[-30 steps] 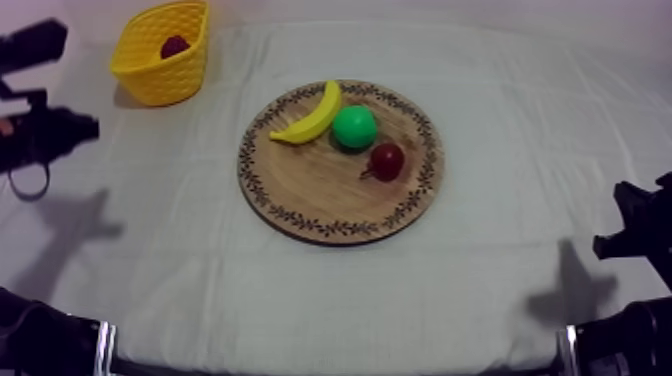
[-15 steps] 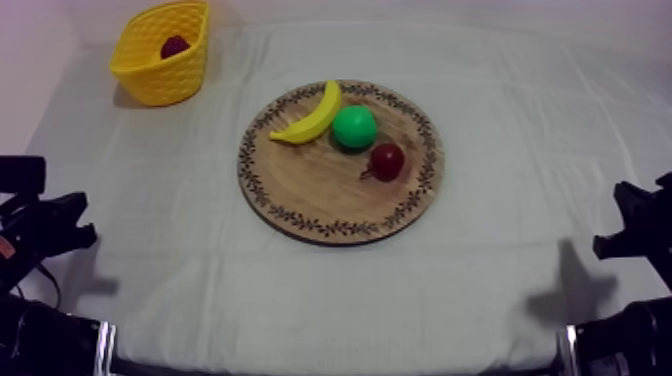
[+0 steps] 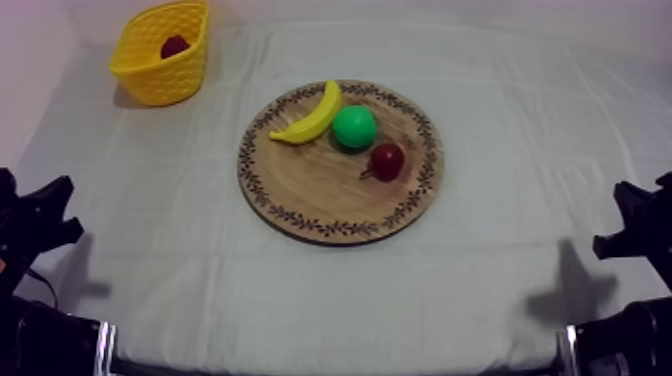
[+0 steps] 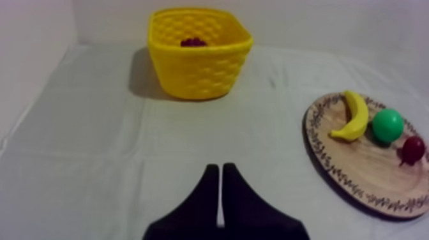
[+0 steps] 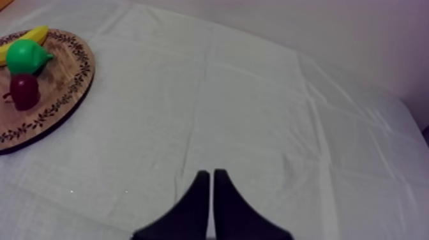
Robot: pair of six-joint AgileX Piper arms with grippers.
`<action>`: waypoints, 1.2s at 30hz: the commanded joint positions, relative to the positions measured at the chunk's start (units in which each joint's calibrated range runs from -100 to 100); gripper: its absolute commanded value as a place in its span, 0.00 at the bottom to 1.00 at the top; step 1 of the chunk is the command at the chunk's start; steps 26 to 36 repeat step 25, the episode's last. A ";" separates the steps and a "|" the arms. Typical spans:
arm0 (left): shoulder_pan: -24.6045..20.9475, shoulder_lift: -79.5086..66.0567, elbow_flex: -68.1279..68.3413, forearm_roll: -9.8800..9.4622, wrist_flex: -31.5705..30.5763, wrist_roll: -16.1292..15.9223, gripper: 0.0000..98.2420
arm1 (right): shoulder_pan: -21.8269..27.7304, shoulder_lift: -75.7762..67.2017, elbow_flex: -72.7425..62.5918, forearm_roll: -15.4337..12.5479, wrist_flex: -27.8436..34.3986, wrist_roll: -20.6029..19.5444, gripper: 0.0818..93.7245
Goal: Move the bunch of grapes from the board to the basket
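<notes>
Left end effector (image 4: pixel 220 170), fingers pressed into a narrow wedge, sits low at the worktop's (image 3: pixel 500 290) left edge. The yellow basket (image 4: pixel 198 73), well ahead of it, holds the bunch of grapes (image 4: pixel 193 43). Right end effector (image 5: pixel 209 173) is equally narrow, low at the right. The wooden board (image 3: pixel 310 190) carries a banana (image 3: pixel 312 118), a pear (image 3: pixel 354 127) and a small red fruit (image 3: pixel 387 160).

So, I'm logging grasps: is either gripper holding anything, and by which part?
Nothing is held. The left gripper and the right gripper are both shut on nothing; the bunch of grapes lies in the yellow basket.
</notes>
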 commanded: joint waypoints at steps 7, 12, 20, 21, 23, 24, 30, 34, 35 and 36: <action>0.41 -1.63 0.31 -0.22 -0.41 4.86 0.00 | 0.01 0.02 -0.01 0.01 -0.02 0.02 0.00; 0.43 -1.69 0.34 -0.23 -0.44 5.13 0.00 | 0.01 0.02 -0.01 0.01 -0.02 0.02 0.00; 0.43 -1.71 0.35 -0.24 -0.44 5.20 0.00 | 0.01 0.02 -0.01 0.01 -0.02 0.01 0.00; 0.43 -1.71 0.35 -0.24 -0.44 5.20 0.00 | 0.01 0.02 -0.01 0.01 -0.02 0.02 0.00; 0.43 -1.71 0.35 -0.24 -0.44 5.21 0.00 | 0.01 0.02 -0.01 0.01 -0.02 0.02 0.00; 0.43 -1.71 0.35 -0.24 -0.44 5.20 0.00 | 0.01 0.02 -0.01 0.01 -0.02 0.01 0.00; 0.43 -1.71 0.35 -0.24 -0.44 5.20 0.00 | 0.01 0.02 -0.01 0.01 -0.02 0.00 0.00; 0.43 -1.71 0.35 -0.24 -0.44 5.20 0.00 | 0.01 0.02 -0.01 0.01 -0.02 0.00 0.00; 0.43 -1.71 0.35 -0.24 -0.44 5.20 0.00 | 0.01 0.02 -0.01 0.01 -0.02 0.00 0.00; 0.43 -1.71 0.35 -0.24 -0.44 5.20 0.00 | 0.01 0.02 -0.01 0.01 -0.02 0.00 0.00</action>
